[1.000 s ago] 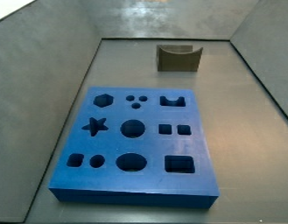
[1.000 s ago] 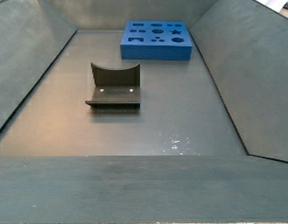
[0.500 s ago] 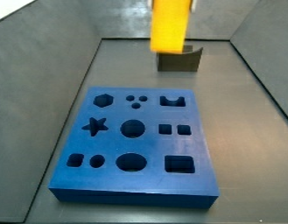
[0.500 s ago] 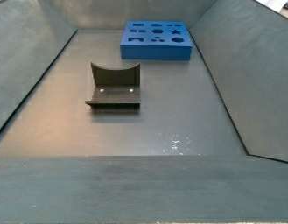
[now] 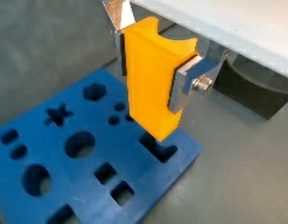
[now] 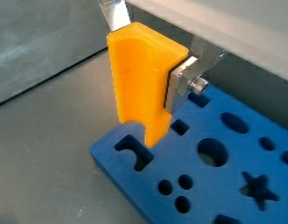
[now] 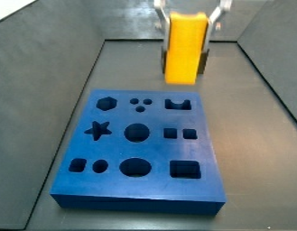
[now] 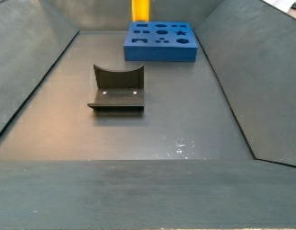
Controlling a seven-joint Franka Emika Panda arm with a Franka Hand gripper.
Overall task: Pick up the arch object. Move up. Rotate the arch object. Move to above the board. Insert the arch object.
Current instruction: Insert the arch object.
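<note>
The arch object (image 5: 152, 79) is a tall bright yellow-orange block with a curved notch in its upper end. My gripper (image 5: 154, 74) is shut on it, one silver finger on each narrow side. It hangs upright over the far edge of the blue board (image 5: 152, 184), its lower end just above the arch-shaped hole (image 5: 167, 153). In a wrist view the arch object (image 6: 140, 83) hangs in my gripper (image 6: 146, 70) above the board (image 6: 216, 184). In a side view the arch object (image 7: 184, 47) and gripper (image 7: 188, 13) hang above the board (image 7: 138, 197). Only the arch object's lower tip (image 8: 140, 9) shows above the board (image 8: 162, 56) in the far side view.
The dark fixture (image 8: 118, 88) stands on the grey floor, apart from the board. In a side view the fixture (image 7: 204, 63) is mostly hidden behind the arch object. Sloped grey walls enclose the floor on all sides.
The arch object, absent a second ago, has come down from the top of the side view. It now hangs lower and a little to the right, closer to the board.
</note>
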